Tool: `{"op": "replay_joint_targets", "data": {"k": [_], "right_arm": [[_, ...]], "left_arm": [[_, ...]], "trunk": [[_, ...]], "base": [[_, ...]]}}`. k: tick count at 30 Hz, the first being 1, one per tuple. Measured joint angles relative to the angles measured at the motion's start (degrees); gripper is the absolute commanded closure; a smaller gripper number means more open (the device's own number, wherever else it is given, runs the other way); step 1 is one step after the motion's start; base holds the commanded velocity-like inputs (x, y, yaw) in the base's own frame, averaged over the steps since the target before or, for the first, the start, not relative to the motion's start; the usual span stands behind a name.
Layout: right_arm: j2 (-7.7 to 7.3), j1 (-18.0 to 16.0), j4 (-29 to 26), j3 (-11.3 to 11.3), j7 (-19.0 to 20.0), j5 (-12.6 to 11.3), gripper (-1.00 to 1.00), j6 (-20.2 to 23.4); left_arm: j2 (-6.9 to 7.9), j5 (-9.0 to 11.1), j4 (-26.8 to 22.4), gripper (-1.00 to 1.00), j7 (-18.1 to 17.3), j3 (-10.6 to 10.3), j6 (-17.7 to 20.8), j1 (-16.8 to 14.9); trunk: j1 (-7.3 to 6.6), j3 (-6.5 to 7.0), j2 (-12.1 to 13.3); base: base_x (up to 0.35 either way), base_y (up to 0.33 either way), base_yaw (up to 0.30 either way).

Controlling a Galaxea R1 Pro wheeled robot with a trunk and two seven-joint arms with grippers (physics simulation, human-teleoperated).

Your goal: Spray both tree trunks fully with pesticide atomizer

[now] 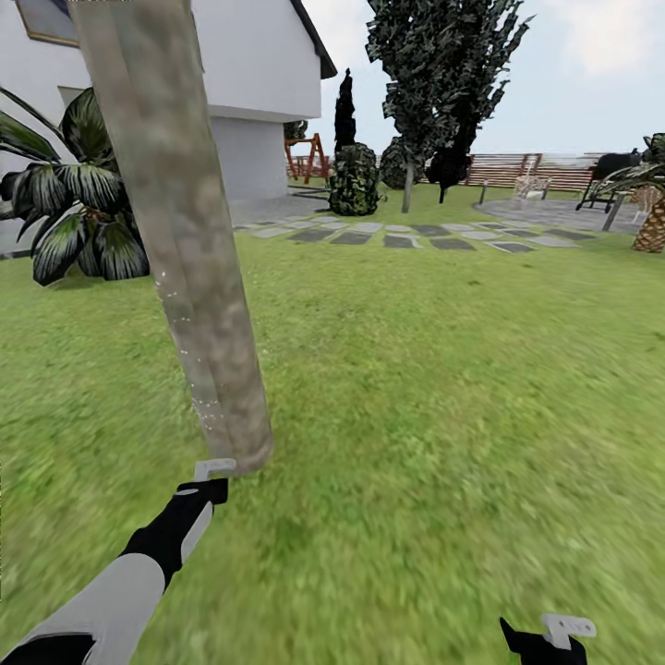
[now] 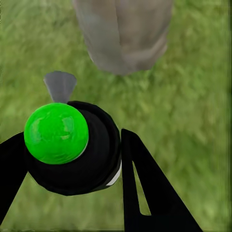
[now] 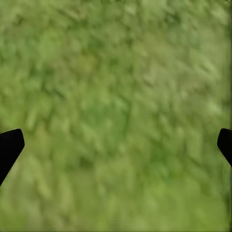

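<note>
Atomizer (image 2: 72, 147): picked up, sitting clamped between left gripper (image 2: 67, 169) jaws, nozzle facing trunk (image 1: 180, 240) just ahead. Right gripper (image 3: 116, 145) jaws hanging apart, empty. Spraying appears underway; second tree pending.

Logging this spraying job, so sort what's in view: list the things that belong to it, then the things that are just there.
For the job:
- tree trunk
- pesticide atomizer, clamped in the left tool
- right tool, open over grass

Just there:
- house
- stepping stones
- palm
- wooden fence
</note>
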Motion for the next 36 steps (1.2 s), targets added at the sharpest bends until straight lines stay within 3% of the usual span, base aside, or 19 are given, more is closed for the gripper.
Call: {"op": "replay_joint_targets", "data": {"k": [9,19,36], "right_arm": [[0.00,0.0,0.0,0.0,0.0,0.0,-1.00,0.0],[0.00,0.0,0.0,0.0,0.0,0.0,-1.00,0.0],[0.01,0.0,0.0,0.0,0.0,0.0,-1.00,0.0]], "left_arm": [[0.00,0.0,0.0,1.00,0.0,0.0,0.0,0.0],[0.00,0.0,0.0,1.00,0.0,0.0,0.1,0.0],[0.00,0.0,0.0,1.00,0.0,0.0,0.1,0.0]], "trunk": [[0.00,0.00,0.0],[0.00,0.00,0.0],[0.00,0.00,0.0]], "base": [[0.008,-0.276,0.258],[0.104,-0.276,0.036],[0.123,-0.277,0.242]]}}
